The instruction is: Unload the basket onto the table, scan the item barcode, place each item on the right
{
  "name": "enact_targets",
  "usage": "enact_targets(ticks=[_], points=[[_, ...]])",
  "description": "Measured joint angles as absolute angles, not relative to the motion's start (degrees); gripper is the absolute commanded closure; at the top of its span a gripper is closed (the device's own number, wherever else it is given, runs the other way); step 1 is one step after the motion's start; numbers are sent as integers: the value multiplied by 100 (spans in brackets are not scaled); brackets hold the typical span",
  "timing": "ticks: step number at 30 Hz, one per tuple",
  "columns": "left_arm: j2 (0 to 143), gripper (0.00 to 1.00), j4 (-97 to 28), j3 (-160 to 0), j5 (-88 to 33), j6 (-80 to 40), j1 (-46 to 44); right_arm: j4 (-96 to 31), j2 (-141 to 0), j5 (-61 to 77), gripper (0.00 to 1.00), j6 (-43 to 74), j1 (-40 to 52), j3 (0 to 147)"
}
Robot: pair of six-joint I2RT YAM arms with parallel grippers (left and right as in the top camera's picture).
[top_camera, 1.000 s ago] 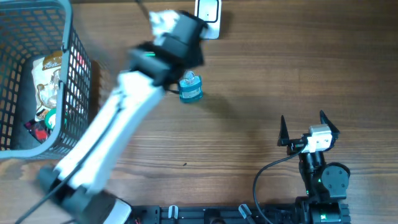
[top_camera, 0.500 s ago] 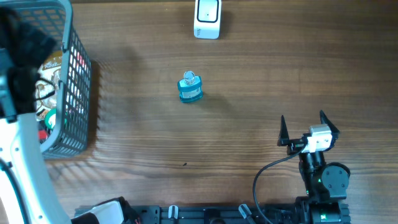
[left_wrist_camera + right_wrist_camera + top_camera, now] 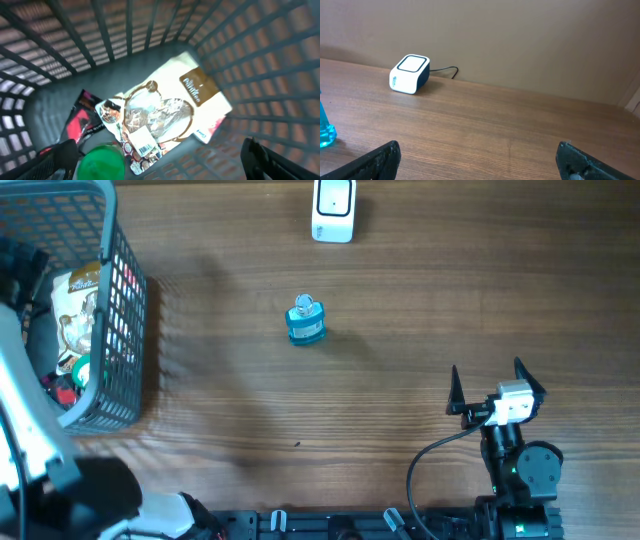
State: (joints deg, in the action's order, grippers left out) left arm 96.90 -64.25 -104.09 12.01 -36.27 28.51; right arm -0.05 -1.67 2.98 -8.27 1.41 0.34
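Note:
My left gripper [image 3: 162, 170] hangs open inside the grey wire basket [image 3: 240, 60], its dark fingers at the lower corners of the left wrist view. Below it lies a cream snack packet [image 3: 165, 110] with a barcode label [image 3: 146, 148] facing up, and nothing sits between the jaws. From overhead the packet [image 3: 78, 310] shows in the basket [image 3: 125, 330] at the far left. A small blue bottle [image 3: 306, 320] stands upright mid-table, in front of the white scanner [image 3: 333, 208]. My right gripper [image 3: 487, 370] rests open and empty at the front right.
A green round lid [image 3: 102, 162] and a red-and-black packet [image 3: 80, 120] lie beside the snack packet in the basket. The right wrist view shows the scanner [image 3: 409, 74] with its cable by the back wall, and the blue bottle [image 3: 325, 127] at the left edge.
My left arm has swung from beside the blue bottle and scanner over to the basket at the far left. The bottle stays standing on the table. The right arm has not moved.

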Motion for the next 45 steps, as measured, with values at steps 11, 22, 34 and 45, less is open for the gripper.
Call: enact_targets(ticks=[11, 22, 34, 45], points=[[10525, 0, -6477, -10409, 1186, -4237, 2851, -5, -167, 298, 0, -827, 141, 36], [10530, 39, -6407, -9983, 1179, -4558, 2851, -5, -167, 301, 0, -829, 141, 36], [10534, 0, -7478, -9806, 1181, -4711, 2851, -5, -167, 298, 0, -827, 141, 36], [10536, 0, -7345, -9150, 1186, -5054, 2851, -5, -167, 301, 0, -827, 141, 36]])
